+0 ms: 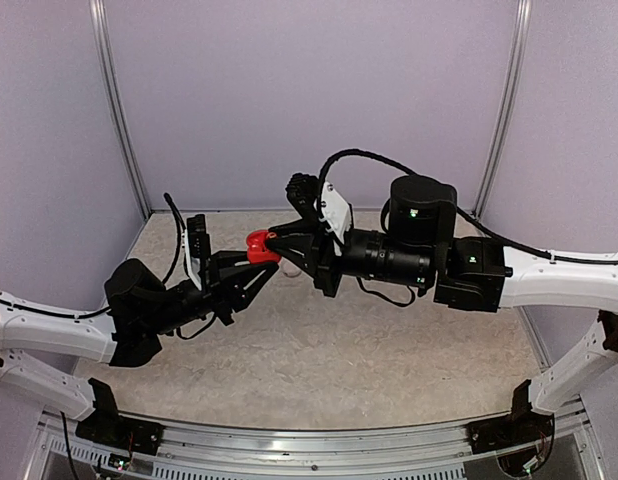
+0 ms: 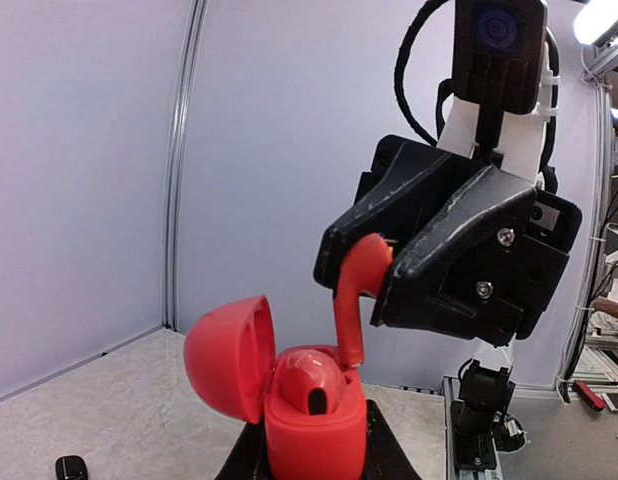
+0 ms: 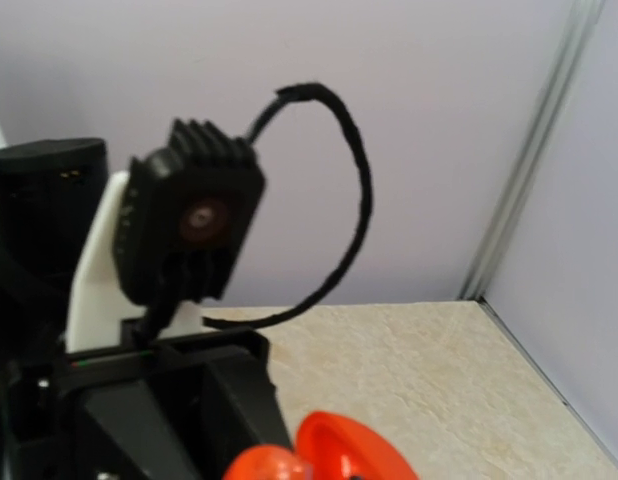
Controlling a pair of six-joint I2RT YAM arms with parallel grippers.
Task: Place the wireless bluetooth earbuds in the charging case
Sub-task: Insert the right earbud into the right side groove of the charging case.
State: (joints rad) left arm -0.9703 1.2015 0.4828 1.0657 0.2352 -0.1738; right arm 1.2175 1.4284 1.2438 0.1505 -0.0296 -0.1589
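My left gripper [image 1: 255,258] is shut on the base of a red charging case [image 2: 314,430] and holds it upright above the table. Its lid [image 2: 224,355] hangs open to the left. One red earbud [image 2: 307,380] sits in the case's left socket. My right gripper [image 2: 377,262] is shut on the head of a second red earbud [image 2: 351,305]. That earbud hangs stem down, with its tip at the mouth of the right socket. In the top view the two grippers meet at the red case [image 1: 259,247]. The right wrist view shows the blurred red lid [image 3: 354,455].
A small black object [image 2: 71,467] lies on the beige tabletop [image 1: 319,350] far to the left in the left wrist view. Pale walls with metal corner posts [image 1: 121,110] close in the back and sides. The left arm's wrist camera [image 3: 194,225] fills the left of the right wrist view.
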